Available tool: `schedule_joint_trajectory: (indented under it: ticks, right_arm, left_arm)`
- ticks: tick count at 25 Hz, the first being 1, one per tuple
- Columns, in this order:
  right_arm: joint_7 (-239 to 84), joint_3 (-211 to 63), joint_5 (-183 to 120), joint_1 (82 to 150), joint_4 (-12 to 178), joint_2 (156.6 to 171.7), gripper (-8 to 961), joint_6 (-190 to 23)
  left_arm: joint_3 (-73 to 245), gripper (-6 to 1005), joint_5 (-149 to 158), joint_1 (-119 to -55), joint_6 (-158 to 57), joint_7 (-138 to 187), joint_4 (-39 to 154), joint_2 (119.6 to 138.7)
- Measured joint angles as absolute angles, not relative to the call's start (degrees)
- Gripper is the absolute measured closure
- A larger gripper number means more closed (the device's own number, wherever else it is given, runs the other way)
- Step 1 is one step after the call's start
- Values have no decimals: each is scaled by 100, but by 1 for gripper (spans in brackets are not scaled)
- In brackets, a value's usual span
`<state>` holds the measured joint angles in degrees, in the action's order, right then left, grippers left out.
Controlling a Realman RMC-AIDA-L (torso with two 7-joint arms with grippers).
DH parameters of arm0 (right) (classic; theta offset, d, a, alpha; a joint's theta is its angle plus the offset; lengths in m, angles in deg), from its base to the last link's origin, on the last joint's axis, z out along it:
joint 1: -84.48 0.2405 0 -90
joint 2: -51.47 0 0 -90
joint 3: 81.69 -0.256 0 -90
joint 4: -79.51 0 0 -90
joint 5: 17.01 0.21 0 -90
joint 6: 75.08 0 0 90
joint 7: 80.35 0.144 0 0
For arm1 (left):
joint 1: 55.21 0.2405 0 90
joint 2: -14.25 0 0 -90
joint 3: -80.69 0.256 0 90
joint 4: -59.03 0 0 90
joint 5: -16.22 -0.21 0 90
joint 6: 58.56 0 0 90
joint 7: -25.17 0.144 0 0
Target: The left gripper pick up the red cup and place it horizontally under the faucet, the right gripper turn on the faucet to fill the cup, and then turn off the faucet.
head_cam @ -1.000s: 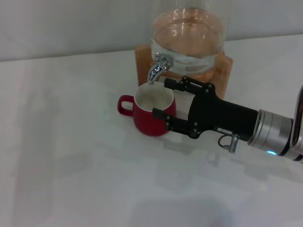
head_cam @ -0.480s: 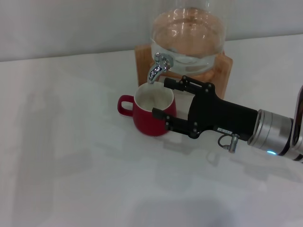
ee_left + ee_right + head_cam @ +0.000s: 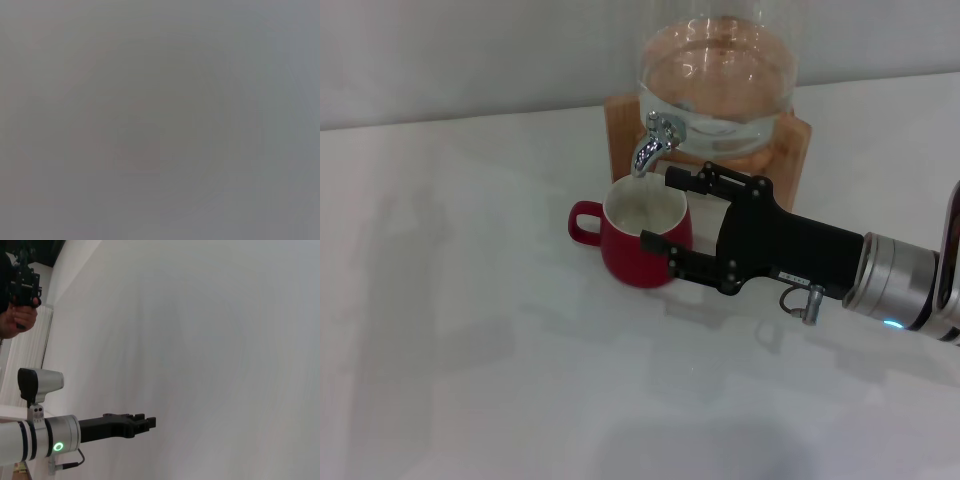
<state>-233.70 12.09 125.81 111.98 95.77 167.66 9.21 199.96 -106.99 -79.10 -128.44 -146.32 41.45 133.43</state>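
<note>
The red cup [image 3: 632, 256] stands upright on the white surface [image 3: 470, 350], mouth up, handle toward the robot's left, directly beneath the spout of the faucet [image 3: 655, 140]. The faucet juts from a glass jar [image 3: 720, 80] on a wooden stand [image 3: 792, 150].

The right claw [image 3: 660, 208] reaches in from the robot's right, its long black body lying almost level and aimed at the cup. It is spread and grips nothing. Its nearer finger sits at the cup's right rim, and its farther finger is just beside the faucet, lower and to the right.

The faucet's handle therefore lies up and slightly left of the farther fingertip, so any turn likely needs a short rise first. Whether water runs cannot be told.

The left claw [image 3: 132, 422] hangs well apart, visible only in the right wrist view.
</note>
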Motion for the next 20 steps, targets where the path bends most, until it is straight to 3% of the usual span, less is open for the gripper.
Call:
schedule_joint_trajectory:
  ticks: [20]
  right_arm:
    - [-23296,1346,12582,11217,9586,16766,251,996]
  left_arm:
    - [19996,571,-10699,-7912,-12843,-14651,4145,13334]
